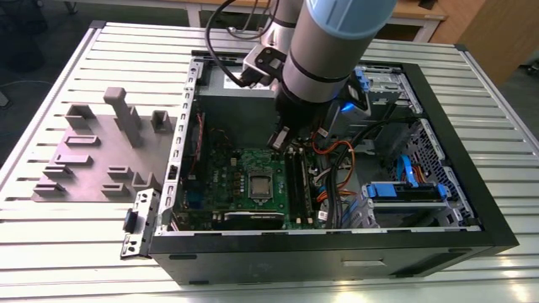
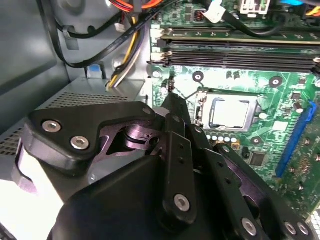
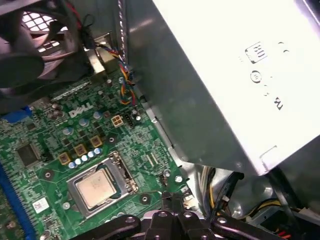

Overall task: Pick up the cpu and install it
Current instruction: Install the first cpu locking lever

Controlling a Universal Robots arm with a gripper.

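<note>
The cpu (image 1: 259, 184) lies flat in the silver socket frame on the green motherboard (image 1: 214, 189) inside the open computer case. Both wrist views show its silvery-grey top, cpu (image 2: 229, 112) and cpu (image 3: 96, 187), level with the frame around it. My gripper (image 1: 281, 140) hangs above the board, just off the socket on the side toward the power supply, and touches nothing. Its black fingers come together in a narrow tip, gripper (image 3: 172, 198) and gripper (image 2: 173, 101), shut with nothing between them.
A large grey power supply box (image 3: 225, 75) stands close beside the gripper. Memory slots (image 2: 235, 50), orange and black cables (image 1: 332, 158) and a blue drive caddy (image 1: 404, 190) crowd the case's other side. A fan (image 3: 35, 45) is at the board's edge. A grey fixture block (image 1: 93, 158) lies at the exterior view's left.
</note>
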